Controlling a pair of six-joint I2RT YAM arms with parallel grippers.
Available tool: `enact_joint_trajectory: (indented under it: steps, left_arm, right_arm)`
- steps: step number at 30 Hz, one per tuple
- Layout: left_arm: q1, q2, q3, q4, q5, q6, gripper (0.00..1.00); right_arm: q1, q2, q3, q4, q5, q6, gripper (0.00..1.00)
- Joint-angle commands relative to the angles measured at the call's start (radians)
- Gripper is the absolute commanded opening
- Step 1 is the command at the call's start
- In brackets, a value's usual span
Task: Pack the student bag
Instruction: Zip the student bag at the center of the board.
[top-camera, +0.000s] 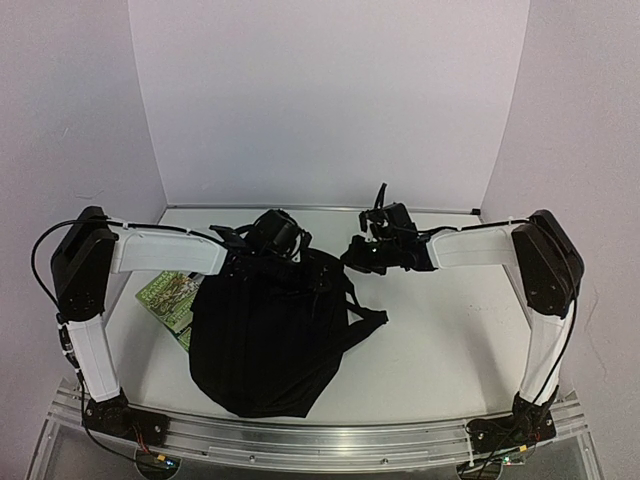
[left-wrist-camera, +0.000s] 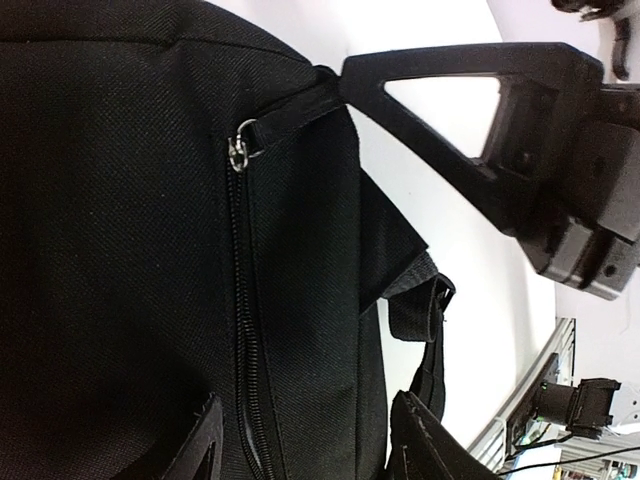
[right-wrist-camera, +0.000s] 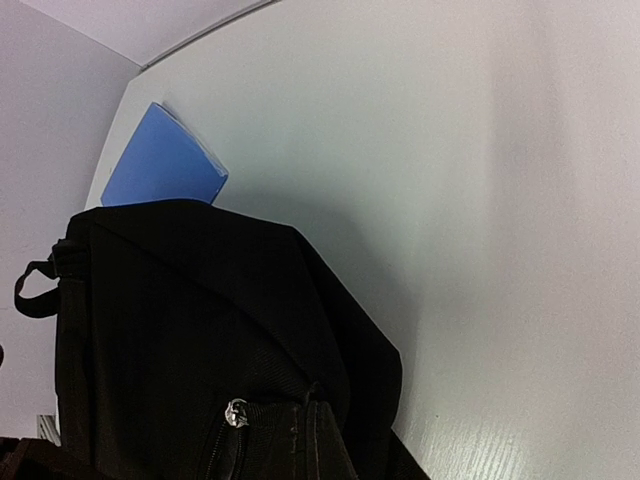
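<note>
The student bag (top-camera: 265, 340), a large black backpack, lies in the middle of the table with its top towards the back. My left gripper (top-camera: 262, 240) is at the bag's top. In the left wrist view its fingertips (left-wrist-camera: 425, 445) stand apart, pressed on a thick fold of the bag (left-wrist-camera: 120, 250) that fills the gap. The closed zipper (left-wrist-camera: 245, 330) runs between them up to a metal ring pull (left-wrist-camera: 240, 150). My right gripper (top-camera: 358, 255) is shut on the black fabric tab (left-wrist-camera: 300, 110) tied to that pull. The right wrist view shows the pull (right-wrist-camera: 237, 412) and the tab (right-wrist-camera: 300, 435).
A green book (top-camera: 168, 295) lies half under the bag's left side. A blue book (right-wrist-camera: 160, 165) lies beyond the bag in the right wrist view. The bag's straps (top-camera: 360, 315) trail to the right. White walls close in the table on three sides.
</note>
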Motion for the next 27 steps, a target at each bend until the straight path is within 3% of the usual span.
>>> enact_joint_trajectory:
  steps: [1, 12, 22, 27]
  left_arm:
    - [0.02, -0.066, 0.018, -0.024, -0.044, 0.0, 0.58]
    - [0.139, -0.01, 0.123, 0.008, 0.039, -0.017, 0.6]
    - [0.142, 0.16, 0.301, 0.027, 0.136, 0.006, 0.65]
    - [0.142, 0.221, 0.321, 0.037, 0.178, -0.023, 0.65]
  right_arm:
    - [0.0, -0.082, 0.032, 0.012, 0.021, -0.039, 0.0]
    - [0.051, -0.144, -0.022, 0.029, 0.008, -0.112, 0.0]
    - [0.104, -0.15, -0.086, 0.087, -0.023, -0.116, 0.0]
    - [0.125, -0.142, -0.098, 0.104, -0.028, -0.115, 0.0]
